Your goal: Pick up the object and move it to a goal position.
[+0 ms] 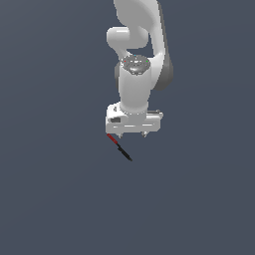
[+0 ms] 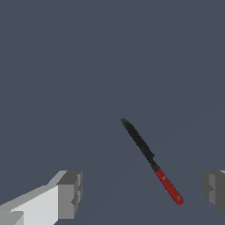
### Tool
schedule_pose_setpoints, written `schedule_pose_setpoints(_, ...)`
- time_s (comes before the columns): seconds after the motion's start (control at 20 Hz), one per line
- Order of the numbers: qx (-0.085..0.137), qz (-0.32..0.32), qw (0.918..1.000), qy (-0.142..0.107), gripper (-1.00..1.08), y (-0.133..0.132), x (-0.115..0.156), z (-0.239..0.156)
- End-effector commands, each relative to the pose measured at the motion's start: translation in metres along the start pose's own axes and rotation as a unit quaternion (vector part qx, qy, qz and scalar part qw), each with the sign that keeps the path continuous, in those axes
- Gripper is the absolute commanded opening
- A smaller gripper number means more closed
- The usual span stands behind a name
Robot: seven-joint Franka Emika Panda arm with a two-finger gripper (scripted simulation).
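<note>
One thing matters most for this step: lining up on something this skinny. The gripper (image 1: 132, 134) is spread wide and holds nothing, hanging over the flat grey surface. In the wrist view you can see both fingertips (image 2: 70, 193) far apart, with the object (image 2: 151, 161) lying between them but off-centre, its red end sitting much nearer one fingertip than the other. The black part runs away from the gripper at a slant, so the stick lies diagonal to the line between the fingers rather than square across it.

My take: don't just drop and squeeze. I'd shift sideways so the stick's middle sits under the midpoint of the gap, then twist the wrist until the fingers close across the narrow width, not along the length. Otherwise one pad probably hits first and spins or flicks it away. It lies flat, so I'd go low enough that the pads nearly reach the surface before closing. Grabbing near where red meets black seems reasonable. No goal marker shows in either view.
</note>
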State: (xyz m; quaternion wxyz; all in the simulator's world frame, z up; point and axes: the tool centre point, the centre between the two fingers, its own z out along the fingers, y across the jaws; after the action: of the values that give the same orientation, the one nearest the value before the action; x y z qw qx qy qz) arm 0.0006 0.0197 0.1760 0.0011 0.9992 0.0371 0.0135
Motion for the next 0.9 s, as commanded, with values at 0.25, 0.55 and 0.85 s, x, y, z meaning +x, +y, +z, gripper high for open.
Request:
schedule_pose_setpoints(0.25,0.003,-0.004,1.0000,-0.003,1.00,0.0014,-0.0027,-0.0004)
schedule_pose_setpoints(0.55,0.008,-0.008,0.9999,-0.008,1.00,0.0029,-0.0068,-0.0025)
schedule_pose_setpoints(0.85,0.007,-0.013,0.9999,-0.008,1.00,0.0042,-0.0070,0.0003)
